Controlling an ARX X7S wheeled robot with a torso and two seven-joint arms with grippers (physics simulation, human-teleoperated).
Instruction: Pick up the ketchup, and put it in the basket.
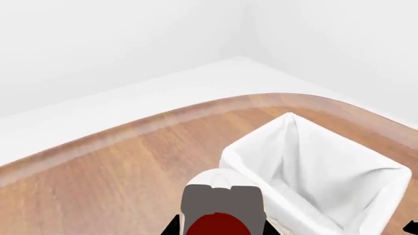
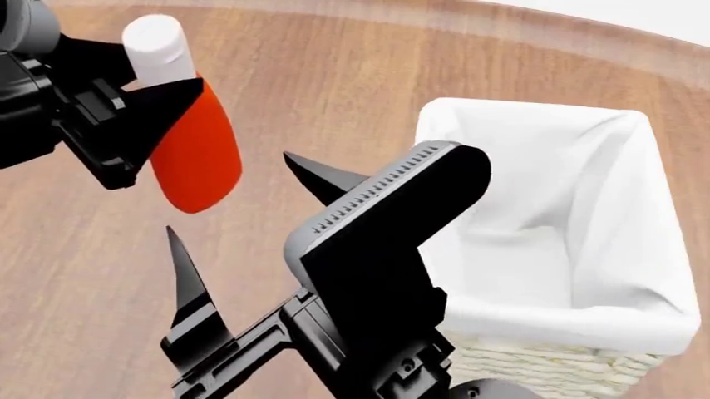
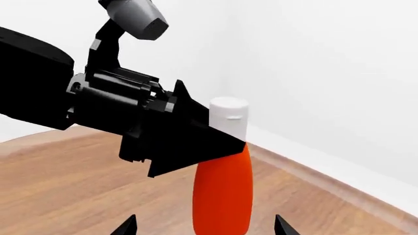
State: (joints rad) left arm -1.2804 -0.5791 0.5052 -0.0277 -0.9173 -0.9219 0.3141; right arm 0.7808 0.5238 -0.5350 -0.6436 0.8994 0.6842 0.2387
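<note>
The wooden bench [image 2: 332, 75] spread beneath both arms, its rounded edge meeting a white floor in the left wrist view; on it stood the wicker basket [image 2: 533, 366], its white cloth liner [image 2: 577, 324] folded over the rim, lying to the right of the left tool and just behind the right arm in the head view; the same basket [image 1: 313, 166] showed in the left wrist view just beyond the bottle's cap, and nothing could be seen inside it; the right tool [image 2: 239, 212] hung over the bench with its two dark pointed fingers [image 2: 183, 274] spread wide and bare, below and to the right of the left tool and beside the basket's near-left corner; the left tool [image 2: 145, 108] was clamped on the ketchup bottle [image 2: 198, 158] near its upper part, holding it lifted off the bench and tilted, white cap [image 2: 155, 46] uppermost; from the right wrist view the bottle [image 3: 223, 196] stood ahead between that tool's open fingertips [image 3: 127, 226], well apart from them, with the left tool [image 3: 202, 137] pinching it just under the cap.
</note>
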